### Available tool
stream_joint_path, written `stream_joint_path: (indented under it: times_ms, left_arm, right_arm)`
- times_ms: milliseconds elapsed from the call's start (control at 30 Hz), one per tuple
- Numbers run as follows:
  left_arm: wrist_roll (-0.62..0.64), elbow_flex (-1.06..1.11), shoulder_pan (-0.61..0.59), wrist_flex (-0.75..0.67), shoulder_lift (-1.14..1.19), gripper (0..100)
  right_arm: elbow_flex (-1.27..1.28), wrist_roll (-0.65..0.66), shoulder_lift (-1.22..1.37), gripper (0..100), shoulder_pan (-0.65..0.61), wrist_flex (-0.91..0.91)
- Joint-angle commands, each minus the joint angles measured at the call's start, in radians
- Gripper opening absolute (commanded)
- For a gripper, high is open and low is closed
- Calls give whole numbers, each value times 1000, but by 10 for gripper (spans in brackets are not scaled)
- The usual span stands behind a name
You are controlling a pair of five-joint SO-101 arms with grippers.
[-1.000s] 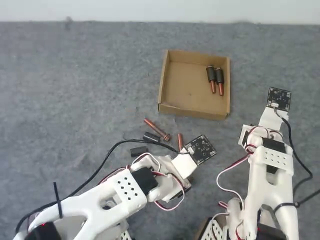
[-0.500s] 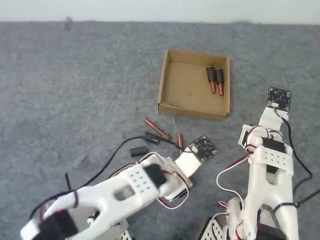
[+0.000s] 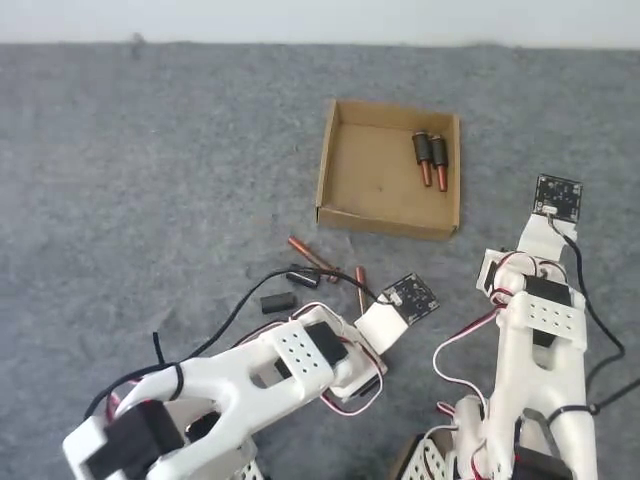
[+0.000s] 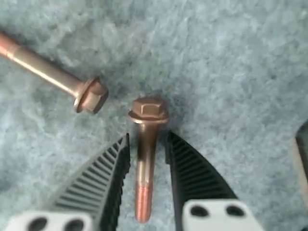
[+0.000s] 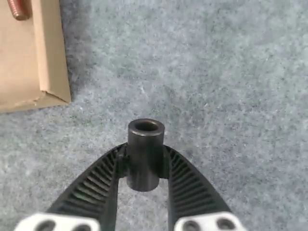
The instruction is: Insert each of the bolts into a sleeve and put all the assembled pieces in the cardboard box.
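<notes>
Short copper hex-head bolt [image 4: 146,163] lies between the parted fingers of the left gripper [image 4: 147,137], long axis parallel to them, head pointing away. Right gripper [image 5: 144,150] is clamped on a black cylindrical sleeve [image 5: 145,139].

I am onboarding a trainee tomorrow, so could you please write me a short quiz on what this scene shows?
1. True or false: the right gripper is empty.
2. How many assembled pieces lie in the cardboard box? A one, B two, C four.
3. Fill in: the open left gripper straddles a ___ lying on the carpet.

Key: 1 false, it is shut on a sleeve held upright. 2 B. 3 bolt.
</notes>
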Motion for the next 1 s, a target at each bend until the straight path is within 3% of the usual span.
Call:
stream_joint_path:
  times_ms: [0, 333, 500, 967]
  left_arm:
    - [9, -76, -2, -32, 32, 122]
    - [9, -128, -20, -6, 101, 117]
    - [5, -128, -17, 2, 103, 5]
    - [2, -79, -17, 17, 21, 11]
  right_arm:
    - [-17, 11, -5, 6, 8, -19]
    - [-17, 11, -5, 6, 8, -18]
    - [-17, 11, -5, 6, 8, -18]
    - [-15, 11, -5, 6, -15, -18]
